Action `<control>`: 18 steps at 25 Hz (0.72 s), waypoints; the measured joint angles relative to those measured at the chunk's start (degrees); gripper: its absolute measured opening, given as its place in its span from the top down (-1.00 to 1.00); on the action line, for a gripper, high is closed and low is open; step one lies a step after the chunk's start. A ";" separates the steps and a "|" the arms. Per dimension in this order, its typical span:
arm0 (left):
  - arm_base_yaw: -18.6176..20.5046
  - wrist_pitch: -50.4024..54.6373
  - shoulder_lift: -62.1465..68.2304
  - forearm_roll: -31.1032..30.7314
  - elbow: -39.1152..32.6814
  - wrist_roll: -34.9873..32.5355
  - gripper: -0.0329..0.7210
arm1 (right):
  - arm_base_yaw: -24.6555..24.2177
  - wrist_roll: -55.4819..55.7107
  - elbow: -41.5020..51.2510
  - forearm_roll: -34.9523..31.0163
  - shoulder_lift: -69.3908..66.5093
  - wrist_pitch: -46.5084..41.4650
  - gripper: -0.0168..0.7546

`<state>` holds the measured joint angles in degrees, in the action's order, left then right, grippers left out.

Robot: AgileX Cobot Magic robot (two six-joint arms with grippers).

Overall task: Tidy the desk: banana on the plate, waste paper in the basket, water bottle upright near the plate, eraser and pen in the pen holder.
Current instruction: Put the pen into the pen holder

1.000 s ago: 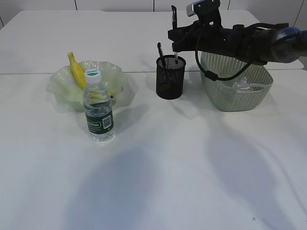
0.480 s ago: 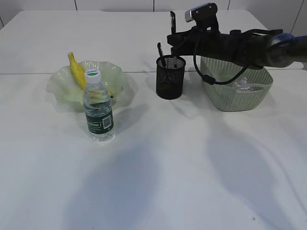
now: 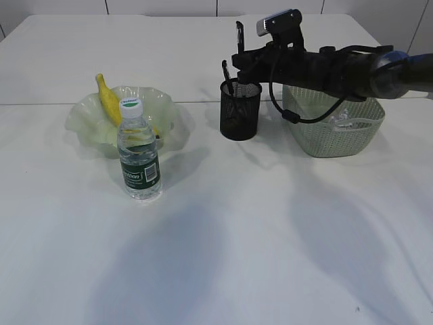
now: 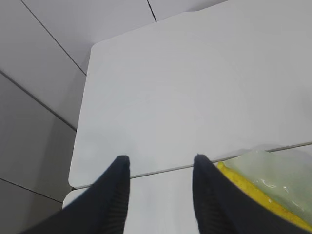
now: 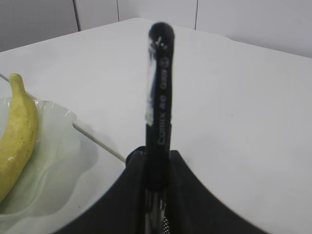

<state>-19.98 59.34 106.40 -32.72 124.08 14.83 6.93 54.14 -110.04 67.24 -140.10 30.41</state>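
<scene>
**Right claw pinching pen above the pen holder**

White desk (image 3: 223, 237), white panelled wall behind. Landmark: black mesh pen holder (image 3: 240, 110), mid-desk toward the back. Right arm reaches in from the right of the holder, its gripper (image 3: 238, 59) just above the holder's rim, fingers pressed onto a black pen (image 5: 159, 97) that stands upright between them; the wrist view shows the cap end sticking up past the fingertips. Another dark pen (image 3: 226, 74) leans inside the holder at its left rim. Eraser not made out, possibly inside the holder, mesh too dark to tell. Basket (image 3: 333, 122) just right of the holder, crumpled paper (image 3: 342, 119) in it. Plate (image 3: 122, 120), pale green and wavy, well left of the holder, banana (image 3: 108, 100) lying in it. Water bottle (image 3: 139, 150) upright, front-left of the holder, touching or just in front of the plate. Left gripper (image 4: 161, 163) shows only in its wrist view: fingers spread apart, nothing between them, held high above the desk, the plate's edge and the banana only at the lower right of that view.
</scene>
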 joint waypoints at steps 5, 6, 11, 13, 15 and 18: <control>0.00 0.00 0.00 0.00 0.00 0.00 0.12 | 0.03 0.23 0.00 0.00 0.00 -1.56 0.73; 0.00 0.00 0.00 0.00 0.00 0.00 0.12 | 0.03 0.27 0.00 0.00 0.00 -2.00 0.73; 0.00 0.00 0.00 0.00 0.00 0.00 0.15 | 0.03 1.92 0.00 0.38 -0.09 -2.42 0.73; 0.00 0.00 0.00 0.00 0.00 0.27 0.17 | 0.03 2.13 0.00 0.47 -0.09 -2.42 0.73; 0.00 -0.36 0.00 0.00 0.00 1.20 0.19 | 0.03 2.24 0.00 0.60 -0.09 -2.42 0.73; 0.00 -1.99 0.10 -0.10 0.00 1.78 0.20 | 0.03 2.27 0.00 0.75 -0.09 -2.42 0.73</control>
<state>-19.98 57.35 106.50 -32.82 124.08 16.61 6.95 56.41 -110.04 68.00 -140.19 27.98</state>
